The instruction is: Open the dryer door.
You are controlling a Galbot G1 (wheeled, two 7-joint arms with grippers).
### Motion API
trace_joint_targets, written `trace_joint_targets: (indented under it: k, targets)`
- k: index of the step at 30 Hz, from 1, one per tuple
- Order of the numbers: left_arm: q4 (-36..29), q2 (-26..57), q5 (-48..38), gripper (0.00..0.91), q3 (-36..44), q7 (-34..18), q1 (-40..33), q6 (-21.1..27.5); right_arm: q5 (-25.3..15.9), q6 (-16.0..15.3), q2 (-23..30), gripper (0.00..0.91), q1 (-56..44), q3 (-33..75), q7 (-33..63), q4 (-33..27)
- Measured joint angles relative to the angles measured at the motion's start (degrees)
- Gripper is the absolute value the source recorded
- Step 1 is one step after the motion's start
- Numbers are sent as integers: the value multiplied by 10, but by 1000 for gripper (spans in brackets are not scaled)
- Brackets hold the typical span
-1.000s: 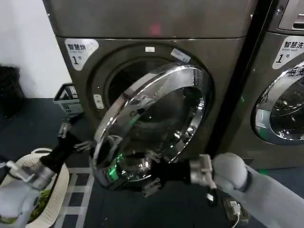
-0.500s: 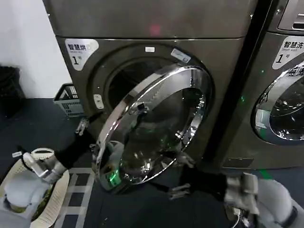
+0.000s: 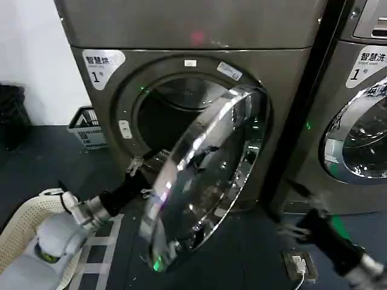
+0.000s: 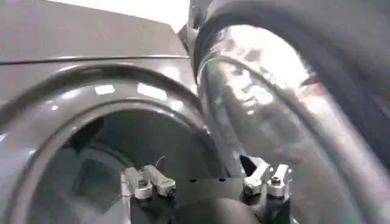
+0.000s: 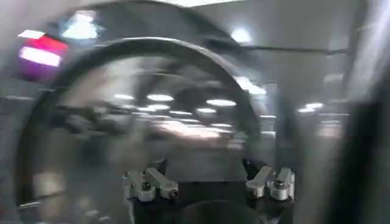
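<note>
Swung farther outward since a second ago, the dryer door (image 3: 205,181) now stands edge-on at 6 o'clock of the drum opening (image 3: 175,112), hinged at its 3 o'clock side. The right gripper (image 3: 290,231) has been drawn back to 4 o'clock of the door, fingers spread, holding nothing. The left gripper (image 3: 140,175), released and empty, is placed between door and opening, at the door's inner rim. A snag is judged possible if the door rebounds onto the left gripper. Open floor (image 3: 48,163) lies at 9 o'clock; the neighbouring machine (image 3: 357,121) limits swing at 3 o'clock.
</note>
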Motion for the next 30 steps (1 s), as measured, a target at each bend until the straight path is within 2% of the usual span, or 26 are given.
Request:
trace_joint_targets:
  k: [4, 8, 15, 21, 26, 30]
  targets:
    - [23, -20, 7, 907, 49, -3, -40, -8, -7, -38, 28, 907, 32, 58, 57, -50]
    - [44, -42, 18, 907, 88, -7, -72, -14, -37, -53, 39, 907, 56, 121, 98, -101]
    - [84, -86, 50, 907, 141, -22, -118, -24, -77, -115, 25, 907, 84, 231, 129, -194]
    - [128, -129, 66, 907, 185, -32, -153, -26, -75, -117, 17, 907, 87, 292, 129, -248]
    - [170, -170, 66, 907, 219, -34, -183, -29, -87, -136, 12, 907, 101, 321, 140, -262]
    - [200, -193, 72, 907, 238, -37, -197, -32, -98, -137, 11, 907, 112, 334, 144, -274]
